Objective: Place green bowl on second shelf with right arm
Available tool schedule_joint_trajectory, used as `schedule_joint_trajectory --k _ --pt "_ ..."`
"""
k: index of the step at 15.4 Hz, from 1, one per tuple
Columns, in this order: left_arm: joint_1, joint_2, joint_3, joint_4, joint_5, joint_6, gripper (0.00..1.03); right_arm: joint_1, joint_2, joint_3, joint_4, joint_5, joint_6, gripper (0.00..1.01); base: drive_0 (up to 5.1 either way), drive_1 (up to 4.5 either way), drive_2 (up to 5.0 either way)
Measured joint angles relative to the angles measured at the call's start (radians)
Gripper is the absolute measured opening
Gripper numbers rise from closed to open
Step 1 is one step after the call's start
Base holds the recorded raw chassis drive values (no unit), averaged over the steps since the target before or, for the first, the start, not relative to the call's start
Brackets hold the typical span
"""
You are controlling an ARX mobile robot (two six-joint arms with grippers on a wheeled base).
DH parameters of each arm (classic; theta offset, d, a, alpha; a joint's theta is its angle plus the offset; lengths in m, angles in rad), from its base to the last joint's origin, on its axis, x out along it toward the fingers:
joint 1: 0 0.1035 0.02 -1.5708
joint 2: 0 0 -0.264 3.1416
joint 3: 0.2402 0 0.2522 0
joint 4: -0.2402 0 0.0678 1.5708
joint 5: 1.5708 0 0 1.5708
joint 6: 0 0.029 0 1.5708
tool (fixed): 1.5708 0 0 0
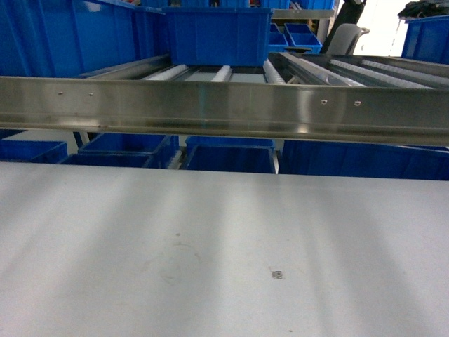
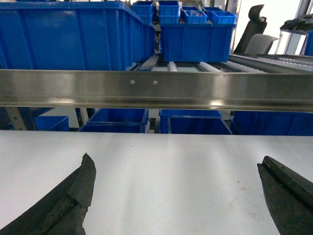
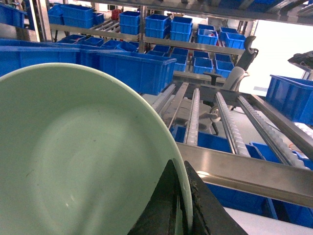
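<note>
A long shiny metal rail [image 1: 224, 105] runs across the front edge of the shelf. Behind the rail lie roller tracks [image 1: 221, 72], and a big blue bin [image 1: 217, 35] sits on them toward the left. To the right of that bin the rollers are bare and open. Below the rail is a gap, and more blue bins [image 1: 228, 156] sit down there. In front of the rail is a wide white table [image 1: 210, 246] with a small dark mark [image 1: 278, 274] on it.

The left gripper [image 2: 176, 196] hangs low over the table, and its two black fingers [image 2: 63, 205] are far apart with nothing between them.

The right gripper [image 3: 183, 205] pinches the rim of the green bowl [image 3: 73, 156], one dark finger on each side of the edge. The bowl is up in the air, in front of the rail and above it, tipped so its inside faces the wrist camera. It is pale mint green, round, smooth and plain. It fills the left side of the right wrist view.
</note>
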Motion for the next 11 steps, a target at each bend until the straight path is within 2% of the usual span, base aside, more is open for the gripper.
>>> schedule_joint_trajectory --k 11 --pt "0.0 0.0 0.0 0.002 -0.001 0.0 0.98 0.0 0.0 -0.001 0.003 -0.001 0.0 0.02 -5.0 2.39 2.4"
